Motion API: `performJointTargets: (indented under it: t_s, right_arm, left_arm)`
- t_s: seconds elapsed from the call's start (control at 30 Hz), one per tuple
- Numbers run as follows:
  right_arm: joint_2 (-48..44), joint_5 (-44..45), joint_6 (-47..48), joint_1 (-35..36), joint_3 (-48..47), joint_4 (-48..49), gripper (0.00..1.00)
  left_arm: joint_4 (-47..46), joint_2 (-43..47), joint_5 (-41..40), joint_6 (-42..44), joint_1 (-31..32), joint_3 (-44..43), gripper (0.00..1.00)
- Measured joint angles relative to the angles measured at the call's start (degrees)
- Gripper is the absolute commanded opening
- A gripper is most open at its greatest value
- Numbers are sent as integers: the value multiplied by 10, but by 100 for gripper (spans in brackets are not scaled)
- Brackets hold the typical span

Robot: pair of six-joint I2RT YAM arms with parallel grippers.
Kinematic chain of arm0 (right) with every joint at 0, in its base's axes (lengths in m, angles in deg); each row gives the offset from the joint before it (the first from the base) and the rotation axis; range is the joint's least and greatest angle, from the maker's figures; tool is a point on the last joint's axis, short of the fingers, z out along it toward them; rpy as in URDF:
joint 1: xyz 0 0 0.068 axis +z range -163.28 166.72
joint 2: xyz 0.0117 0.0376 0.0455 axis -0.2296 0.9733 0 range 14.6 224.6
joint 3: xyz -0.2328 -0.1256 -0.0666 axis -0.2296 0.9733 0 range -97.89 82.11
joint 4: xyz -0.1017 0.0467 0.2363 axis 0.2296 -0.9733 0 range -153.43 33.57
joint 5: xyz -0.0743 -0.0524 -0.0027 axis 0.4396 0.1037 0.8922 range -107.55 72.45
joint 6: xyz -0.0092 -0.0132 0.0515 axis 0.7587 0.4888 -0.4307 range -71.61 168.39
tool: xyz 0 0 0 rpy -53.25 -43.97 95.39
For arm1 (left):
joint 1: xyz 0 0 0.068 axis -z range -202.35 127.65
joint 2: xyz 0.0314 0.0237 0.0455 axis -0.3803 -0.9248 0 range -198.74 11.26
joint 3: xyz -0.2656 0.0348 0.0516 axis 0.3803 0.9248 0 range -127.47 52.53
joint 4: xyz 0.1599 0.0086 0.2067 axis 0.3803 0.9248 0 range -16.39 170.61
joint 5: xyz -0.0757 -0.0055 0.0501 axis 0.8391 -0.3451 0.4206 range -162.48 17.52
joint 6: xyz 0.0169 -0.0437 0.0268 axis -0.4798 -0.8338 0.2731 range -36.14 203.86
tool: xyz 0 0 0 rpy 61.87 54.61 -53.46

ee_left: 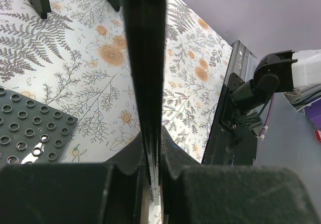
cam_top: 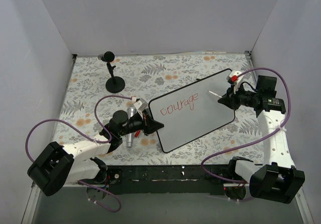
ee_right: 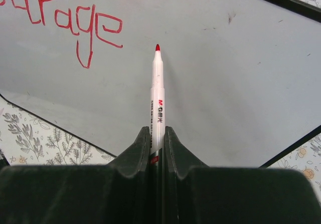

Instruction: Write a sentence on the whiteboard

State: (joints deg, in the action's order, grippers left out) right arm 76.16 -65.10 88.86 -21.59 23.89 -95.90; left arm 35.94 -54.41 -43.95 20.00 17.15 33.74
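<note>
Tabletop [cam_top: 165, 73]: whiteboard [cam_top: 200, 119] edge behind left gripper [cam_top: 156, 126]

The whiteboard [cam_top: 195, 119] is held up mid-frame, writing [cam_top: 179, 103] on its left half. The left pincer [cam_top: 154, 125] grips its left edge; the right pincer [cam_top: 223, 100] holds a marker [cam_top: 213, 92] over its right. A stand [cam_top: 114, 79] sits upper left.
</note>
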Motion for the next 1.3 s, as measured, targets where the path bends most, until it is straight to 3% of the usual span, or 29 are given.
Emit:
performJointTargets:
  t_s: [0.57,0.9,1.3]
  right_arm:
    - [14,-1,-14,16,7,21,1]
    - [28,26,-31,53,8,38,1]
    - [27,73,-73,47,9,72,1]
  left_arm:
    - [4,3,5,4,0,-1,0]
    - [6,3,4,-1,0,-1,0]
    - [11,3,-1,-14,0,-1,0]
